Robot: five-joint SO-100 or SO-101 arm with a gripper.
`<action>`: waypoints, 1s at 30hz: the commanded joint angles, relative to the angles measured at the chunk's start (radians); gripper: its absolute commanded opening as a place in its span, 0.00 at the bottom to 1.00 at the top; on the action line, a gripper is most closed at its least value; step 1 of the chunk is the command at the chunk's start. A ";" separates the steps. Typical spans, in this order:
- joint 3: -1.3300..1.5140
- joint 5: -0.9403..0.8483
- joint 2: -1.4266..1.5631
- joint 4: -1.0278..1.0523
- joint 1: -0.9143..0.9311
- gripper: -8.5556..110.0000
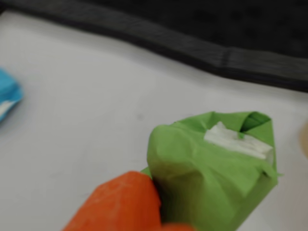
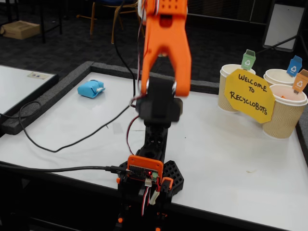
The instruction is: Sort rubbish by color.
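In the wrist view the light green wad (image 1: 211, 163) fills the lower right, with a white scrap showing on top. It sits tight against my gripper's (image 1: 161, 195) orange finger (image 1: 120, 204); the other finger is hidden behind the wad. The wad looks held above the white table. The light blue wad (image 1: 7, 96) lies at the left edge. In the fixed view the blue wad (image 2: 91, 89) lies at the table's far left. There the arm (image 2: 163, 53) hides the gripper and the green wad.
Three beige paper cups stand at the right in the fixed view, tagged green (image 2: 233, 89), blue (image 2: 279, 77) and orange (image 2: 288, 113), behind a yellow sign (image 2: 249, 95). A black cable (image 2: 62, 144) crosses the table's left part. A dark raised border (image 1: 192, 48) runs along the table's far edge.
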 commanded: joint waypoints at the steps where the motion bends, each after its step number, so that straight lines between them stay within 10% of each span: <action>1: 0.025 0.018 0.117 -0.014 0.118 0.07; 30: 0.425 0.250 0.468 -0.301 0.588 0.07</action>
